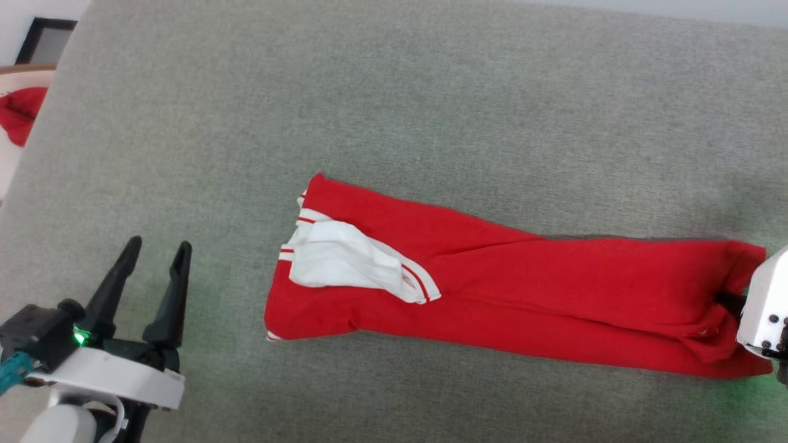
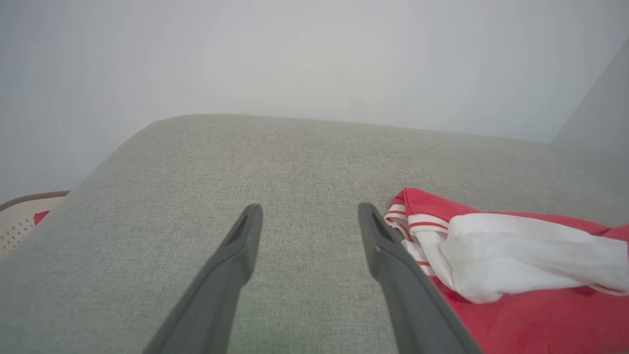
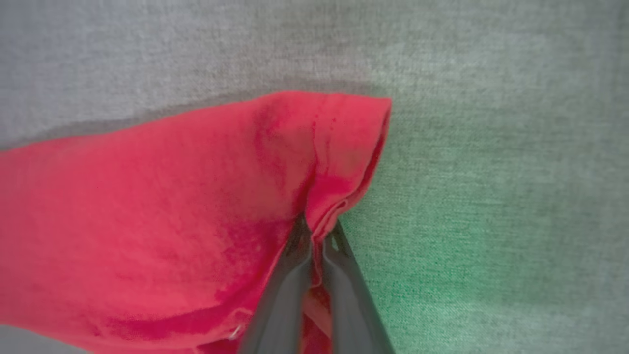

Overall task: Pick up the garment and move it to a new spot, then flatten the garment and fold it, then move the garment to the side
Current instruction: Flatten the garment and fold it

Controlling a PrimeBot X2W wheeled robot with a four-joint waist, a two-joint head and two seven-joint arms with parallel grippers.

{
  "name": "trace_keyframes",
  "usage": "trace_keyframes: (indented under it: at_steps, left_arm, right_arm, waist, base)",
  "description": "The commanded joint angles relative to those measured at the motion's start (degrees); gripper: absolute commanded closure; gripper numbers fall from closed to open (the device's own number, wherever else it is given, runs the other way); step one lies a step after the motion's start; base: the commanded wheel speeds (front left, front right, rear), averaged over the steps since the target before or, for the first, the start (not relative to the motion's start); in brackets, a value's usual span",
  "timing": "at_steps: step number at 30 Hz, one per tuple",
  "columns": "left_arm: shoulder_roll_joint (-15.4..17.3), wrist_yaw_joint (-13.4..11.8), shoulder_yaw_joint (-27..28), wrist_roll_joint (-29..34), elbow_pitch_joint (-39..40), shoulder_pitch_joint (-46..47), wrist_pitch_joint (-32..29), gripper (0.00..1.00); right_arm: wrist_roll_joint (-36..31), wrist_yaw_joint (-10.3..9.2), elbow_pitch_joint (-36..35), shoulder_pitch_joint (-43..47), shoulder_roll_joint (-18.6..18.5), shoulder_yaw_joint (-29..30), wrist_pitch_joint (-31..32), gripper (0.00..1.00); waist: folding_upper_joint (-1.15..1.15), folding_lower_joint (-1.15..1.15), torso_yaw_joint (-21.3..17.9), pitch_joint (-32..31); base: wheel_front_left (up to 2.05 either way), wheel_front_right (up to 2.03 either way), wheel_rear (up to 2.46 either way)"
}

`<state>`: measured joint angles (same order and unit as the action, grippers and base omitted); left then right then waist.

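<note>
The garment (image 1: 505,289) lies folded into a long red band across the grey surface, with a white striped sleeve (image 1: 345,261) on top near its left end. My right gripper (image 3: 318,227) is shut on the red hem at the band's right end (image 3: 339,147), the cloth pinched between both fingers. In the head view that gripper (image 1: 732,303) shows at the right edge, mostly hidden by its white housing. My left gripper (image 1: 157,249) stands open at the lower left, apart from the cloth. In the left wrist view the left gripper (image 2: 309,211) is spread beside the sleeve (image 2: 511,250).
The grey fabric surface (image 1: 394,92) stretches wide behind and around the garment. At the far left edge stands a pale basket (image 1: 21,80) with something red (image 1: 18,114) in it; the basket (image 2: 19,221) is also at the left of the left wrist view.
</note>
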<state>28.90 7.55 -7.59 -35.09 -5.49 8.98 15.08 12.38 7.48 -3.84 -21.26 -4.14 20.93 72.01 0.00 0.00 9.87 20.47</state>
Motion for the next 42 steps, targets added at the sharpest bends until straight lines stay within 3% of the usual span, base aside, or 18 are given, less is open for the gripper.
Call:
trace_keyframes:
  at_steps: [1, 8, 16, 21, 27, 34, 42]
  left_arm:
    - [0.13, -0.16, 0.33, 0.51, 0.15, -0.71, 0.05, 0.00]
    - [0.78, -0.16, 2.09, 0.39, 0.77, -2.47, 0.05, 0.00]
    - [2.32, -0.16, 3.23, 0.04, 1.93, -4.14, 0.05, 0.00]
    - [2.57, -0.16, 3.20, 0.26, 1.91, -4.62, 0.05, 0.00]
    - [1.37, -0.16, 2.91, 0.29, 1.47, -5.25, 0.04, 0.00]
    - [-0.33, -0.16, 2.07, 0.02, 0.68, -5.56, 0.05, 0.00]
    - [-1.41, -0.15, 1.07, -0.76, -0.13, -4.06, 0.05, 0.00]
  right_arm:
    - [0.42, -0.01, 0.45, 0.33, 0.07, 1.14, -0.88, 1.00]
    - [0.77, -0.01, -2.41, 0.51, -2.18, 6.47, -4.63, 1.00]
    - [-0.60, -0.01, -5.23, 2.40, -7.36, 15.00, -8.52, 1.00]
    - [1.02, -0.01, -6.72, 1.55, -5.62, 14.87, -8.11, 1.00]
    - [4.92, 0.00, -11.16, 3.34, -3.43, 6.02, -6.22, 1.00]
    - [8.72, 0.00, -17.95, 3.52, -1.01, -12.42, -3.05, 1.00]
    - [11.23, 0.00, -14.21, -1.27, 0.76, -29.36, -5.37, 1.00]
  waist:
    - [0.00, 0.00, -0.86, -0.46]
    - [0.00, 0.00, -3.68, -0.65]
    - [0.00, 0.00, -6.81, -0.07]
    - [0.00, 0.00, -8.00, -0.49]
    - [0.00, 0.00, -8.23, -1.90]
    - [0.00, 0.00, -6.78, -2.68]
    - [0.00, 0.00, -3.68, -1.72]
  base:
    - [0.00, 0.00, 0.00]
    - [0.00, 0.00, 0.00]
    - [0.00, 0.00, 0.00]
    - [0.00, 0.00, 0.00]
    - [0.00, 0.00, 0.00]
    - [0.00, 0.00, 0.00]
    - [0.00, 0.00, 0.00]
